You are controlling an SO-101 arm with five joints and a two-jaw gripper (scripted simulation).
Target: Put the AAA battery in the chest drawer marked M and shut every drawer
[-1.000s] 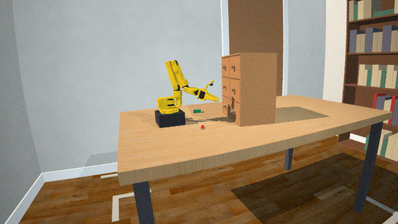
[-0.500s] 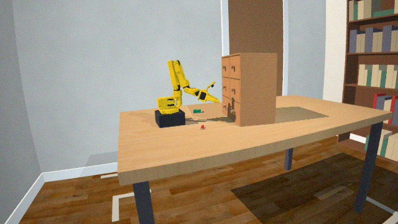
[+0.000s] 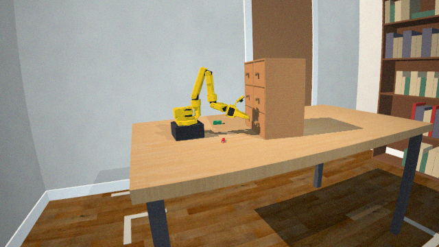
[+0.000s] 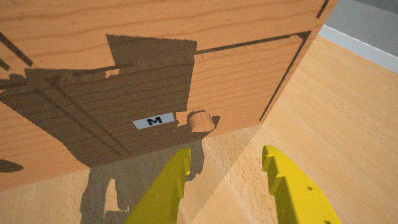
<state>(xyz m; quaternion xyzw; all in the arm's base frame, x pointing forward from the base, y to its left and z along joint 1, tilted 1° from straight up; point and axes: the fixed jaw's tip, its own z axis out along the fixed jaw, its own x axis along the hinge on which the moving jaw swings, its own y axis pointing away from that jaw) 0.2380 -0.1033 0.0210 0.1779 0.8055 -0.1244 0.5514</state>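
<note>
The wooden chest stands upright on the table, and its drawers look shut. In the wrist view the bottom drawer bears the label M, with a round wooden knob just right of the label. My yellow gripper is open and empty. It sits low, close in front of that knob, which lies just ahead of the left finger. A small red thing, perhaps the battery, lies on the table in front of the arm's base. It does not show in the wrist view.
A small green block lies on the table between the arm's black base and the chest. The table edge runs well to the right of the chest. A bookshelf stands beyond the table.
</note>
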